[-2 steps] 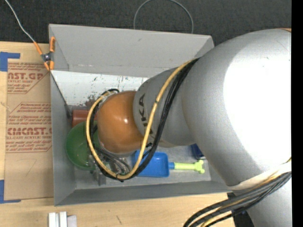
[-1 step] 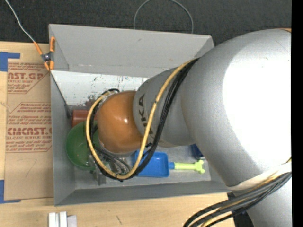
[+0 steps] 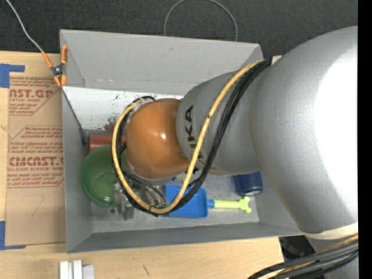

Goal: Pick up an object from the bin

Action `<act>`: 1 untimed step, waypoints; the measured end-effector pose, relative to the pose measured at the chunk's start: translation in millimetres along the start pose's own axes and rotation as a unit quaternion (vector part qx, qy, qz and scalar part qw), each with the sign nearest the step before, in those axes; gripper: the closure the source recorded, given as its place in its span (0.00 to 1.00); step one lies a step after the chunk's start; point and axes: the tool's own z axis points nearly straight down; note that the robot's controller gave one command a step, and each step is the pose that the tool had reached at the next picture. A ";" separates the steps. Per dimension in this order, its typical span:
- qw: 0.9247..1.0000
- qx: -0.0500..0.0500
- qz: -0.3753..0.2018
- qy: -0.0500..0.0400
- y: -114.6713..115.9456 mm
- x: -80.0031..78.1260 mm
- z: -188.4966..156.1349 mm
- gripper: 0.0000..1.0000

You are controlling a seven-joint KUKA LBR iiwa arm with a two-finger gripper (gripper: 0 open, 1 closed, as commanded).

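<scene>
My gripper (image 3: 124, 204) reaches down at the bin's front left, mostly hidden under the wrist's orange cover. A green rounded thing (image 3: 97, 176), like a bowl or ball, lies right beside it on the left and touches or nearly touches it. Just to its right lies a blue object (image 3: 189, 205) with a yellow-green handle (image 3: 232, 204) pointing right along the front wall. Behind the green thing, a brown block (image 3: 99, 138) rests against the left wall.
A dark blue cylinder (image 3: 249, 183) sits at the bin's right, half under the arm. The arm and its orange cover with looped cables cover the bin's middle and right. The back of the bin floor shows dark specks.
</scene>
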 end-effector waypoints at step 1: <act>1.000 0.001 0.005 0.005 -8.5 -9.2 -14.4 1.00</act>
